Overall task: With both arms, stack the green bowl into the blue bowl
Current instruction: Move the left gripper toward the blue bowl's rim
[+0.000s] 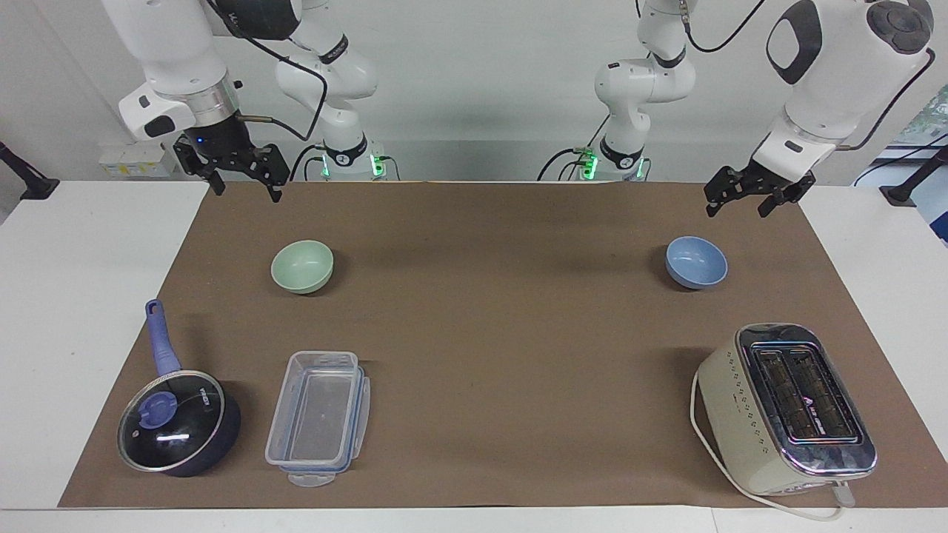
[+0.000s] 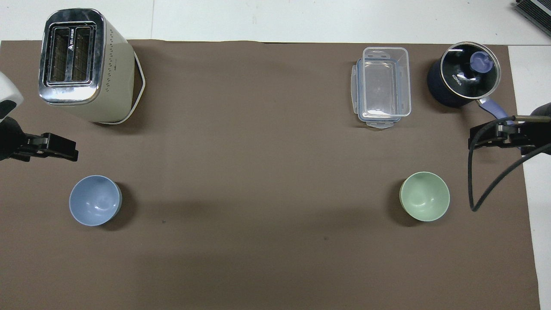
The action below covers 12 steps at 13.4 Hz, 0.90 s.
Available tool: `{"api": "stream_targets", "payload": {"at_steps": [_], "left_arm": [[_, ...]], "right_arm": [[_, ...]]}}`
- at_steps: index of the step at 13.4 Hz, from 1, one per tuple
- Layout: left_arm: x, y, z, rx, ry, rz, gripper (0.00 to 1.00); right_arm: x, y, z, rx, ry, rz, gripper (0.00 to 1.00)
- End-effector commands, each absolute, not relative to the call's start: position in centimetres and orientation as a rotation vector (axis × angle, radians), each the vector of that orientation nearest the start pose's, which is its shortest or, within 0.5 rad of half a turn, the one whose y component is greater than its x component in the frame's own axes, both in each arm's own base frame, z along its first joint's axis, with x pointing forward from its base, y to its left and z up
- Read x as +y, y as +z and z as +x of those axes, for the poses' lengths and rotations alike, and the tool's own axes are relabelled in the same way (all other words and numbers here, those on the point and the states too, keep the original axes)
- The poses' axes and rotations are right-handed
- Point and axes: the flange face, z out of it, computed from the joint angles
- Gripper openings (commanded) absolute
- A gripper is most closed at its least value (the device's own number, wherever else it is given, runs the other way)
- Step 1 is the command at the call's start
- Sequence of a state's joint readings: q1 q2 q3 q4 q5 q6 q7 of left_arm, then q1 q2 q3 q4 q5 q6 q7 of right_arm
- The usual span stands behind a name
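The green bowl [image 1: 302,266] [image 2: 425,196] sits upright and empty on the brown mat toward the right arm's end. The blue bowl [image 1: 696,262] [image 2: 95,200] sits upright and empty toward the left arm's end. My right gripper [image 1: 246,192] [image 2: 475,140] is open and empty, raised over the mat's right side, apart from the green bowl. My left gripper [image 1: 737,210] [image 2: 71,153] is open and empty, raised over the mat close to the blue bowl, not touching it.
A cream toaster [image 1: 789,407] [image 2: 84,64] stands farther from the robots than the blue bowl. A clear plastic container [image 1: 318,418] [image 2: 382,86] and a dark blue lidded saucepan [image 1: 178,422] [image 2: 462,79] stand farther than the green bowl.
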<state>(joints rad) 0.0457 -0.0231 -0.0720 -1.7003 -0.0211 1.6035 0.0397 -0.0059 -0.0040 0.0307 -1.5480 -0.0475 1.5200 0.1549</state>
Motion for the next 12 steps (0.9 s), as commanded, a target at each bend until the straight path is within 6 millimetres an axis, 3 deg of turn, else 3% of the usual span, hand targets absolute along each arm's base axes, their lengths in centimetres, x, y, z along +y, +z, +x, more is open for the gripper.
{"api": "stream_targets", "payload": {"at_steps": [1, 9, 12], "left_arm": [[0.7, 56.1, 53.9, 0.142, 0.083, -3.161, 1.0], [6.2, 47.8, 52.7, 0.186, 0.086, -3.164, 1.0], [6.8, 44.8, 52.0, 0.189, 0.101, -3.167, 1.0]], "right_arm": [[0.9, 63.5, 54.3, 0.223, 0.039, -3.181, 1.0], [1.1, 64.7, 54.0, 0.226, -0.004, -3.129, 1.0], [1.5, 64.8, 54.0, 0.221, -0.014, -3.132, 1.0]]}}
